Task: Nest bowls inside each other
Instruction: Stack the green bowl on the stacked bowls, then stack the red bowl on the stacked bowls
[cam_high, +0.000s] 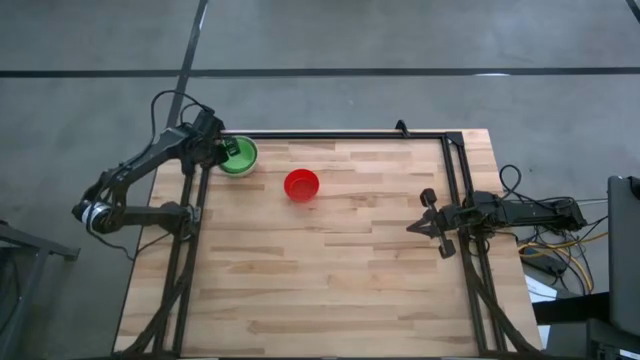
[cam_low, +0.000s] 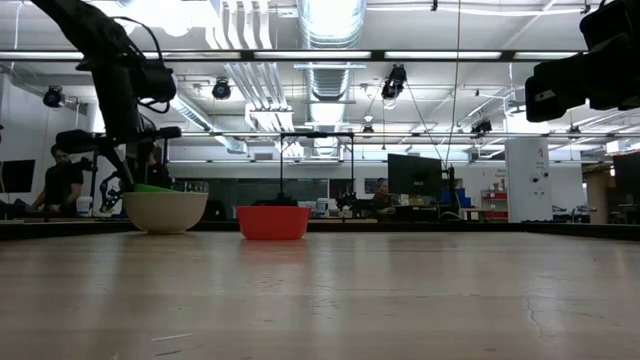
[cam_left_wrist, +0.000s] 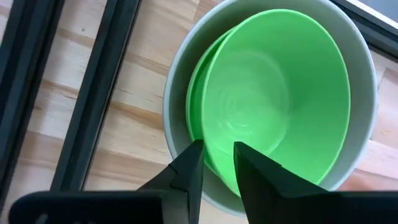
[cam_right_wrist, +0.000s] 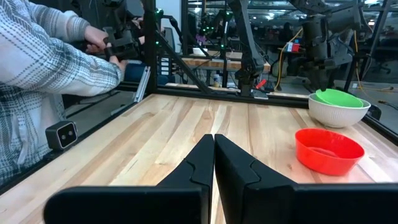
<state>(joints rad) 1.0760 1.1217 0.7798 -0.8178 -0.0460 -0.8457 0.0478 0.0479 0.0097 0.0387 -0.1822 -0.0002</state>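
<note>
A grey-white bowl (cam_high: 246, 166) (cam_left_wrist: 177, 74) stands on its base at the table's far left corner. A green bowl (cam_left_wrist: 273, 93) (cam_right_wrist: 339, 98) sits tilted inside it, and a second green rim (cam_left_wrist: 194, 93) shows beneath that one. A red bowl (cam_high: 301, 185) (cam_right_wrist: 328, 151) stands upright on the wood to their right. My left gripper (cam_left_wrist: 217, 155) (cam_high: 222, 152) hangs open just above the stack, slanting down, its fingertips over the green bowl's rim with a narrow gap between them. My right gripper (cam_right_wrist: 214, 146) (cam_high: 415, 226) waits shut and level at the table's right side.
Black frame rails (cam_high: 196, 200) (cam_high: 452, 180) run along the table's left, far and right sides, one close beside the stacked bowls. In the right wrist view, a person in a plaid sleeve (cam_right_wrist: 50, 62) works beyond the table's edge.
</note>
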